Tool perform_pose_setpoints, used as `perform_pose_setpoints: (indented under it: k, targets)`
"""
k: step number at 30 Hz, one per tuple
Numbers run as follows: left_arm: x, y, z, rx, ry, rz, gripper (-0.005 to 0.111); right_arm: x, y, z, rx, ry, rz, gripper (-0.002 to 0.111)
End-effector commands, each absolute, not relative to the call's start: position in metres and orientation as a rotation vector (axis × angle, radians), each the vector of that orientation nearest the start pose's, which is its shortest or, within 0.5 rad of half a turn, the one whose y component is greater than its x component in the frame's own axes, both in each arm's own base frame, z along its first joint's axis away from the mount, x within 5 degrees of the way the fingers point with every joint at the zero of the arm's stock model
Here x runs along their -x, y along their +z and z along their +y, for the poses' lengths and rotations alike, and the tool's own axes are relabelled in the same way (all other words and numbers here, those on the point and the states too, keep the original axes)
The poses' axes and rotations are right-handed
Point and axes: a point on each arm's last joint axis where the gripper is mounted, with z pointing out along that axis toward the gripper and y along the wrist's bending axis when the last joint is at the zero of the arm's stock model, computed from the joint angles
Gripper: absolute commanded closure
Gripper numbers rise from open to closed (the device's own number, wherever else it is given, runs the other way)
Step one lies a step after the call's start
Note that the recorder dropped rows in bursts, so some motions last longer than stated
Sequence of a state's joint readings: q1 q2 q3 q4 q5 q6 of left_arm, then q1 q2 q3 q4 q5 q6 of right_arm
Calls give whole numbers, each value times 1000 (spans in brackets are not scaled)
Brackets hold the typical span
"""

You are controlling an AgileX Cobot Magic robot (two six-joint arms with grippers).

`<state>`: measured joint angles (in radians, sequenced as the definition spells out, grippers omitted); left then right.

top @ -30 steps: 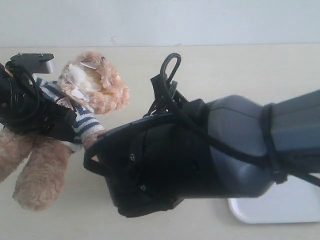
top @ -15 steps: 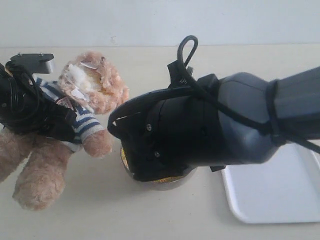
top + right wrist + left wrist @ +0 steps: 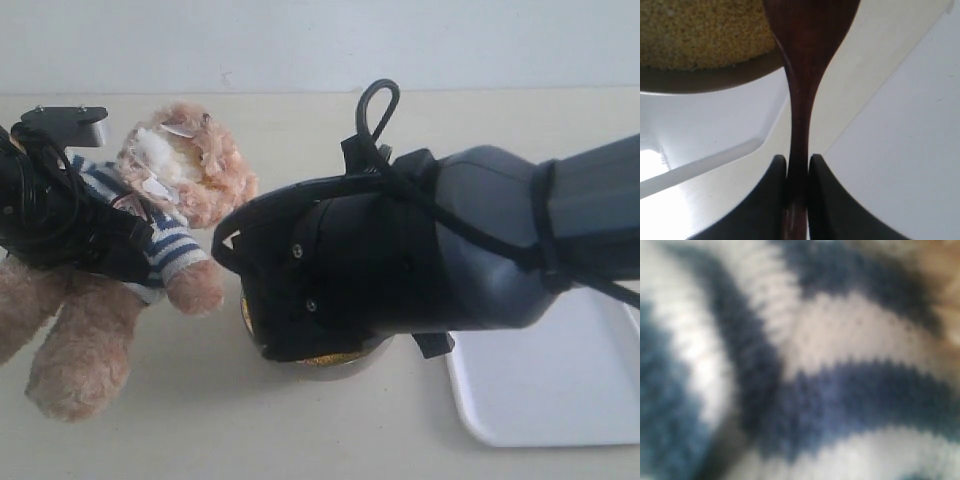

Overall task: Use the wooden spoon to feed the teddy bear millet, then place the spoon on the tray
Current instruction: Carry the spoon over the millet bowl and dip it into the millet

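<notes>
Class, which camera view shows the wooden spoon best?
Right wrist view: the wooden spoon, close up, is pinched in the right end effector. In the exterior view the right arm hides it; the left wrist view shows only the teddy bear.

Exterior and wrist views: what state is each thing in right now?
teddy bear: lying on its back, left hand against its torso.
left hand: pressed to the bear; open or shut unclear.
right hand: shut on the wooden spoon handle.
wooden spoon: held, its bowl end at the millet edge.
millet: heaped in its metal bowl.
tray: flat on the table, partly hidden.
</notes>
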<state>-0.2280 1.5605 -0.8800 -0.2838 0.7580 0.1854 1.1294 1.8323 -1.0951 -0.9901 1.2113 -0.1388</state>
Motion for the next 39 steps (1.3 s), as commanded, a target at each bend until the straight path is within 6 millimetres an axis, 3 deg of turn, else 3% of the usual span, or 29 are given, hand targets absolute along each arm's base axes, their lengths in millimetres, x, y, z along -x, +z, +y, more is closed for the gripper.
perform_pose_setpoints:
  k: [1,4,13,18,23,30,39]
  targets:
    - [-265,200,-80,-328,-336,2876,103,-202,184,260,2125,-1306,1687,109]
    - [-265,200,-80,-328,-336,2876,103,-200,174,264,2156,-1324,1667,109]
    - [-266,200,-80,-328,-335,2873,103,-179,172,275,2193,-1264,1652,109]
    - [-266,200,-80,-328,-335,2873,103,-176,170,275,2200,-1235,1694,109]
    - [-266,200,-80,-338,-334,2871,103,-170,163,277,2219,-1094,1785,109]
    - [-266,200,-80,-338,-334,2871,103,-169,163,275,2219,-1093,1820,109]
    - [-265,200,-80,-339,-334,2873,103,-183,160,257,2100,-930,2170,109]
